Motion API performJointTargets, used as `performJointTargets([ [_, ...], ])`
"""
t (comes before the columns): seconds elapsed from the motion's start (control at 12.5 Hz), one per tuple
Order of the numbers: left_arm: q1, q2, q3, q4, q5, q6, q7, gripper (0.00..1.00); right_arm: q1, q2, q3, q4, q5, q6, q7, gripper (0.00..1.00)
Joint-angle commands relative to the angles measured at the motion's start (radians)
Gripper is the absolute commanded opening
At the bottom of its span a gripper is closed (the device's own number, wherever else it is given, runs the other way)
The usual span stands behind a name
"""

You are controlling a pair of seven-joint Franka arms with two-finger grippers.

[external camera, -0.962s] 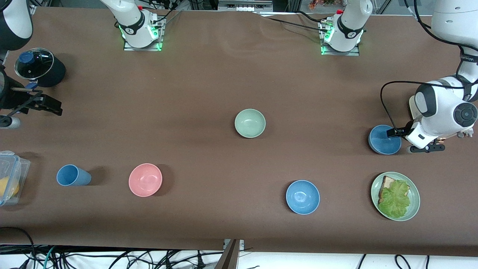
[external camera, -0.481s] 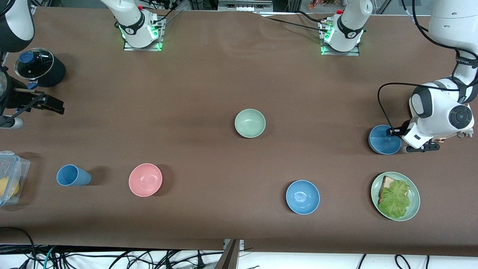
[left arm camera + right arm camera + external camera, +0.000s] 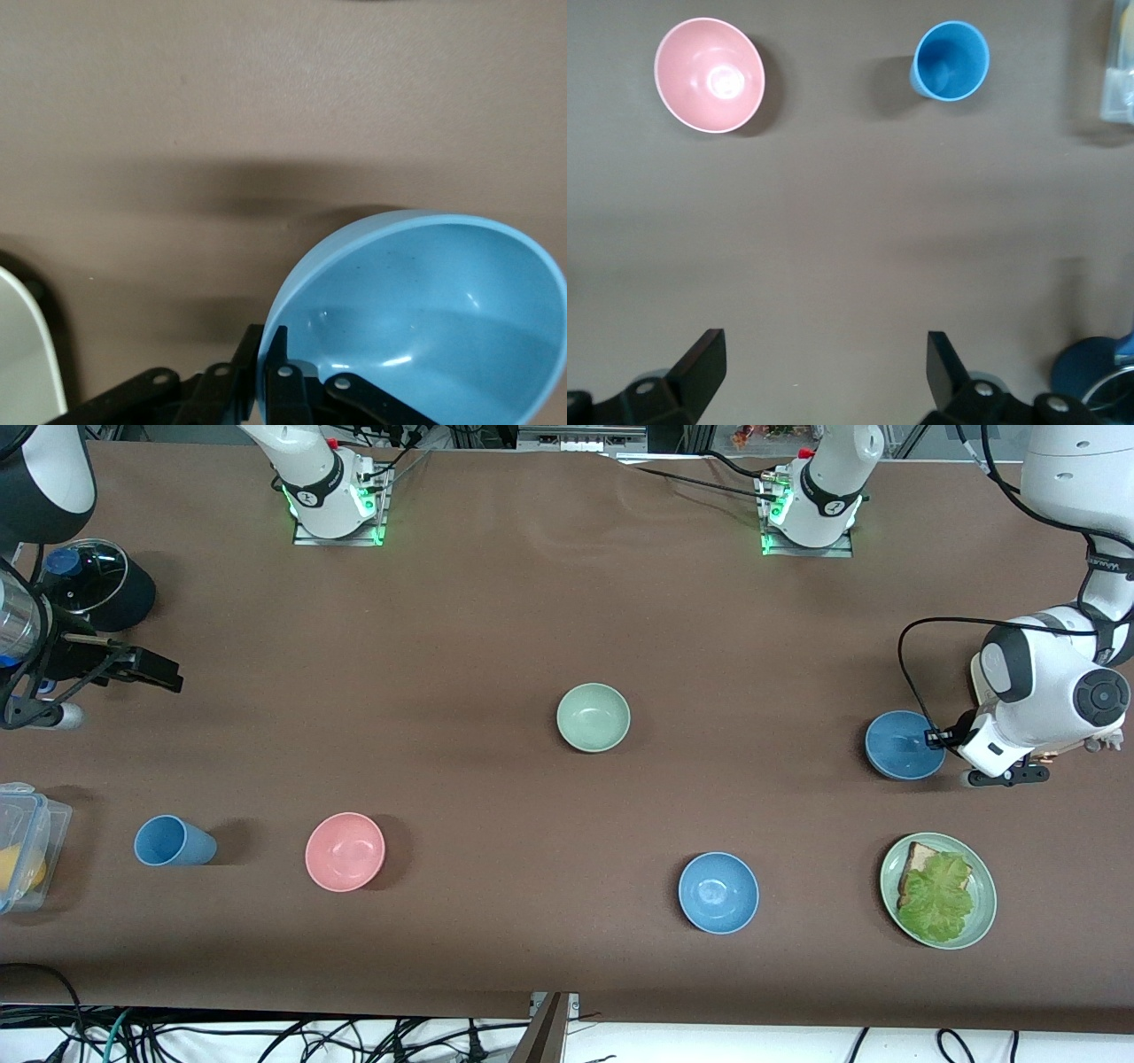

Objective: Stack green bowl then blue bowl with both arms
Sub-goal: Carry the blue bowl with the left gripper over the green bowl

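gripping the rim of the blue bowl (image 3: 904,744), the left claw (image 3: 941,737) holds it tilted on the tabletop (image 3: 496,629) at the left arm's end; in the left wrist view its fingers (image 3: 282,388) pinch the rim. a second ago the bowl sat flat. the green bowl (image 3: 593,716) sits mid-tabletop, unmoved. the right claw (image 3: 133,669), spread wide and empty, has drifted inward near the black pot (image 3: 97,584) at the right arm's end.

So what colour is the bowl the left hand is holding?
Sky blue: the blue bowl, clearest in the left wrist view.
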Motion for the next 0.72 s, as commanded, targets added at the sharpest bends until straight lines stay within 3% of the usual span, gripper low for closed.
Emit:
performJointTargets([
  [0.0,-0.008,-0.114,-0.003,0.005,-0.009,-0.120,0.072,0.00,-0.022,-0.026,0.018,-0.030,0.024,-0.003,0.021,1.00],
  [0.16,-0.061,-0.179,-0.020,0.010,-0.013,-0.199,0.063,0.00,-0.022,-0.015,0.015,-0.024,0.024,-0.017,0.021,1.00],
  [0.4,-0.098,-0.193,-0.122,0.010,-0.128,-0.224,0.040,0.00,-0.023,-0.013,0.008,-0.019,0.020,-0.017,0.013,1.00],
  [0.64,-0.147,-0.193,-0.279,0.010,-0.204,-0.222,-0.194,0.00,-0.026,-0.013,0.004,-0.016,0.020,-0.017,0.009,1.00],
])
